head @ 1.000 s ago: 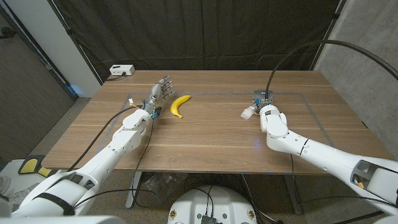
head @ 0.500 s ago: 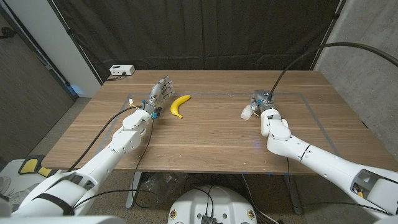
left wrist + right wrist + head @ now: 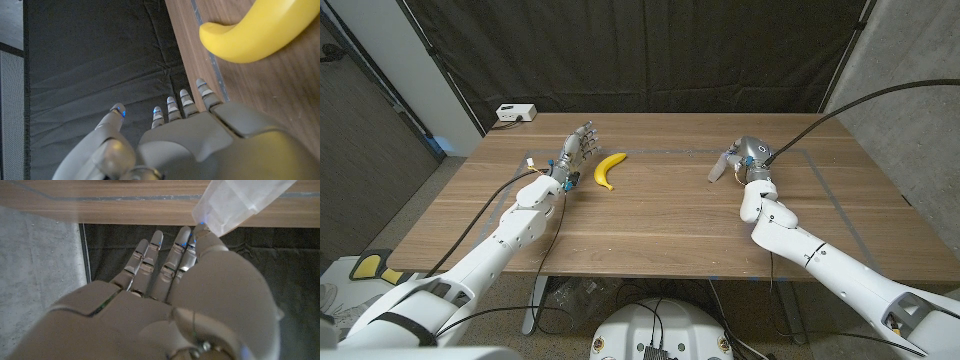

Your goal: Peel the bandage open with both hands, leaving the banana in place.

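Nearest, both white arms came in over the front edge of the wooden table [image 3: 650, 225]. Farther along on the right side, the right hand [image 3: 750, 160] stood raised over the tabletop with a pale, translucent bandage wrapper [image 3: 720, 166] pinched at its fingertips; the wrapper hung out toward the table's middle. From the right wrist view the same wrapper [image 3: 240, 202] showed as a whitish, see-through strip held between the thumb [image 3: 207, 237] and the neighbouring fingers [image 3: 150, 250], which reached out close together past the table's edge.

On the left side, at about the same depth, the left hand [image 3: 575, 150] stood raised over the table with its fingers extended and slightly apart, gripping nothing. The banana [image 3: 609, 169] lay just beside it, toward the table's centre, apart from the hand. In the left wrist view the left hand's fingertips [image 3: 170, 107] pointed past the table's edge toward the dark curtain [image 3: 100, 60], and the banana's yellow curve [image 3: 255, 35] lay on the wood near them.

On the far left corner of the table a small white box [image 3: 515, 113] sat against the black curtain.
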You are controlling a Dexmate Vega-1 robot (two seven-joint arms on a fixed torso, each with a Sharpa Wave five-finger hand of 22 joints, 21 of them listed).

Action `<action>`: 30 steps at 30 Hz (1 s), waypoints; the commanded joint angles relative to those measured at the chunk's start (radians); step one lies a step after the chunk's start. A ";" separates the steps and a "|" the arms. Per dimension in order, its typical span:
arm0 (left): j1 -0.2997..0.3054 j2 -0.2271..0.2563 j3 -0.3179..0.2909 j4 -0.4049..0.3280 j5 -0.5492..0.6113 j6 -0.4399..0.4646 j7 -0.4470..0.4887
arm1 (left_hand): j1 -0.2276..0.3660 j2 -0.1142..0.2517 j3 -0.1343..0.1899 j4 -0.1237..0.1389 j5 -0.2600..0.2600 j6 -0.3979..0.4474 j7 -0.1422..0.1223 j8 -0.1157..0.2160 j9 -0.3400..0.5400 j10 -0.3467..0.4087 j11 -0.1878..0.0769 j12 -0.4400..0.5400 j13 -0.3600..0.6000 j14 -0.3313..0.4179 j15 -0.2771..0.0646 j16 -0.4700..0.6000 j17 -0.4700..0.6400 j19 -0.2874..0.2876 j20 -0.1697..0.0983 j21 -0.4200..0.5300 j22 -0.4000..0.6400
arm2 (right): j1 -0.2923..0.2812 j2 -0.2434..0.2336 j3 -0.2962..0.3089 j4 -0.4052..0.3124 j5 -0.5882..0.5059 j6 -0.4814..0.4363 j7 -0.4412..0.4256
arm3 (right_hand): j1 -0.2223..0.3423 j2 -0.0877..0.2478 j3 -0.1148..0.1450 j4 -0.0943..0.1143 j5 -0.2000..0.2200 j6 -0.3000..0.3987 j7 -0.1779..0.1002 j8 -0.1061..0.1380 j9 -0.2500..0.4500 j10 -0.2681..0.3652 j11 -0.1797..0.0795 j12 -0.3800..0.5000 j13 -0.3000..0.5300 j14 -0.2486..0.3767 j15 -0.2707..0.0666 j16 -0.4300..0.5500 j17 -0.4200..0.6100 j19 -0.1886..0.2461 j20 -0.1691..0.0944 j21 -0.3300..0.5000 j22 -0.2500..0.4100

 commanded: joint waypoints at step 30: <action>0.026 0.034 0.007 -0.060 0.023 -0.029 -0.022 | 0.066 -0.009 0.019 -0.051 0.003 0.014 0.001 0.005 -0.002 0.005 -0.007 -0.007 0.002 0.001 -0.007 -0.004 -0.003 0.000 0.004 0.005 0.001 | 0.029 0.092 0.104 -0.379 0.240 -0.528 0.182 | -0.044 -0.082 0.078 -0.016 0.254 0.090 0.092 0.206 0.143 0.200 0.064 0.054 0.082 0.277 -0.155 0.215 0.212 -0.090 0.035 0.067 0.066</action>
